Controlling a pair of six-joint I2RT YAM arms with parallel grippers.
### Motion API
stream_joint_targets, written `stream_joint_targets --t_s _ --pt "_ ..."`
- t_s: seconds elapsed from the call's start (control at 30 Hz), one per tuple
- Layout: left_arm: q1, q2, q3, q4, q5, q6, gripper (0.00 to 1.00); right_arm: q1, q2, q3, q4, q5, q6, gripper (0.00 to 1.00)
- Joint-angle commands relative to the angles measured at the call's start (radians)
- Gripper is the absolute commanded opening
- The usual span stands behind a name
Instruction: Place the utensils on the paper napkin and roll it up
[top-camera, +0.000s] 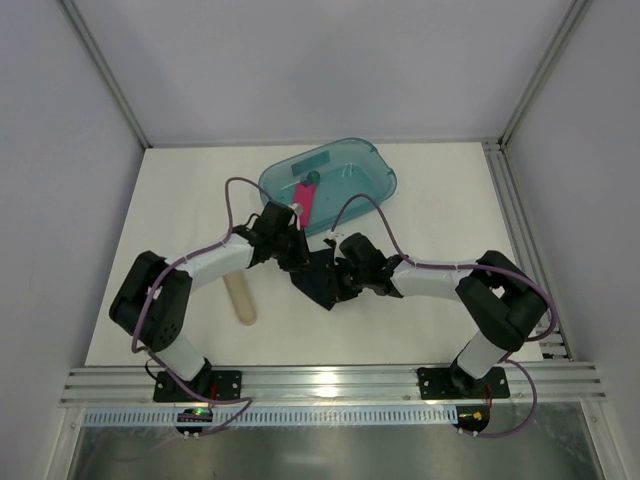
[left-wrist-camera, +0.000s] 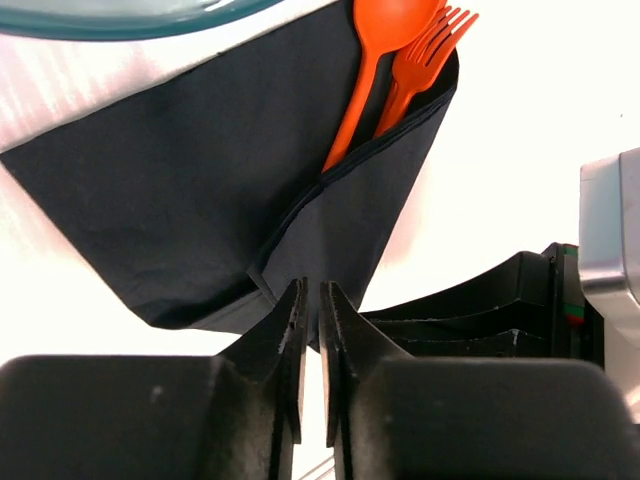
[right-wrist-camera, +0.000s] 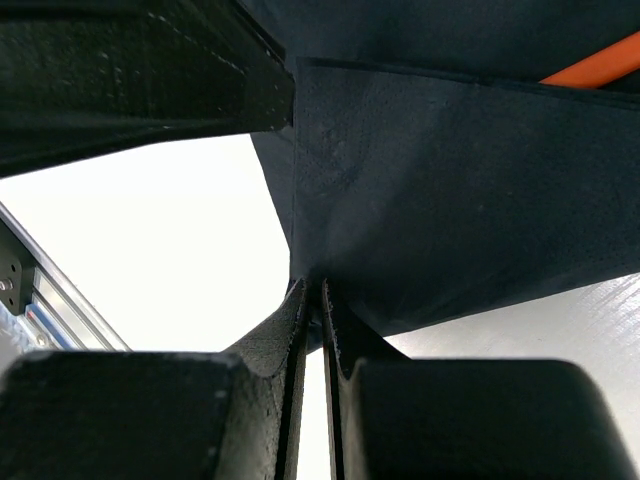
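Light: bright, even, from above. Table (top-camera: 440, 205) beside napkin (left-wrist-camera: 180, 190) blown out white in wrist views; faint shadow under napkin. Fingers (left-wrist-camera: 275, 350) at napkin's edge soft, grainy.

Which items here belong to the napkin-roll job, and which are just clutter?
Job: orange plastic spoon, orange plastic fork, black paper napkin.
Lying about: teal translucent tub, pink flat bar, pale beige tube.
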Motion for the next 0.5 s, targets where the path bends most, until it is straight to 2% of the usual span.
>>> stream_joint_targets --t_s 0.0,0.13,0.47 --pt "0.000 0.022 -0.005 0.052 0.051 -0.006 0.12 0.006 -0.010 0.018 0.003 0.013 -0.020 0.11" --pt "0.000 0.062 -0.023 0.093 0.068 -0.011 0.10 0.005 -0.018 0.021 -0.023 0.016 -0.021 0.11" --pt "0.000 0.133 -0.049 0.095 -0.018 -0.017 0.07 0.005 -0.033 0.045 -0.070 -0.015 -0.044 0.11"
